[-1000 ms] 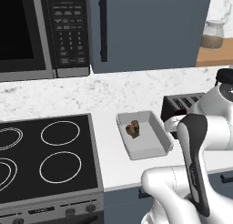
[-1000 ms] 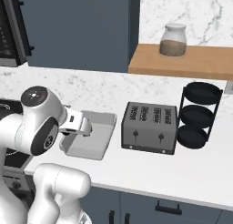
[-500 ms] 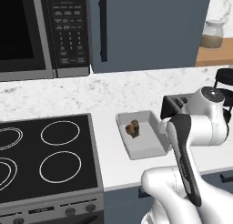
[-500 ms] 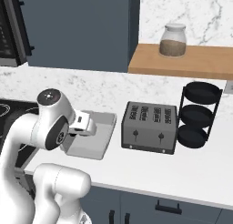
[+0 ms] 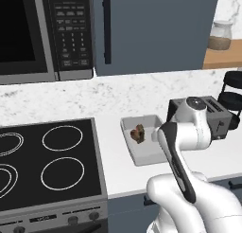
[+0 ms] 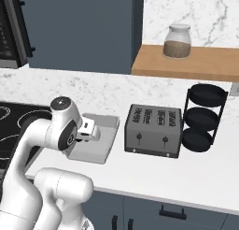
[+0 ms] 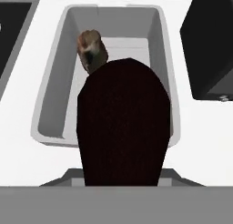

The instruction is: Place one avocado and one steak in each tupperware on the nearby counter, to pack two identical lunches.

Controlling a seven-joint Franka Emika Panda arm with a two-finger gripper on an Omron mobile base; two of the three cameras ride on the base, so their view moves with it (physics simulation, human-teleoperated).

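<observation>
The back wall (image 5: 142, 92) is white marble with grey veins. A dark blue-grey cabinet door (image 5: 151, 28) with a black bar handle (image 5: 107, 29) hangs above it, next to a microwave (image 5: 45, 35) at the left. A black cooktop (image 5: 45, 163) with white ring marks sits at the left end of the worktop. Near the right edge stand a grey four-slot toaster (image 6: 153, 130) and a black three-tier rack (image 6: 201, 118). Above them a wooden shelf (image 6: 186, 63) carries a glass jar (image 6: 177, 41). Light is soft and even.
</observation>
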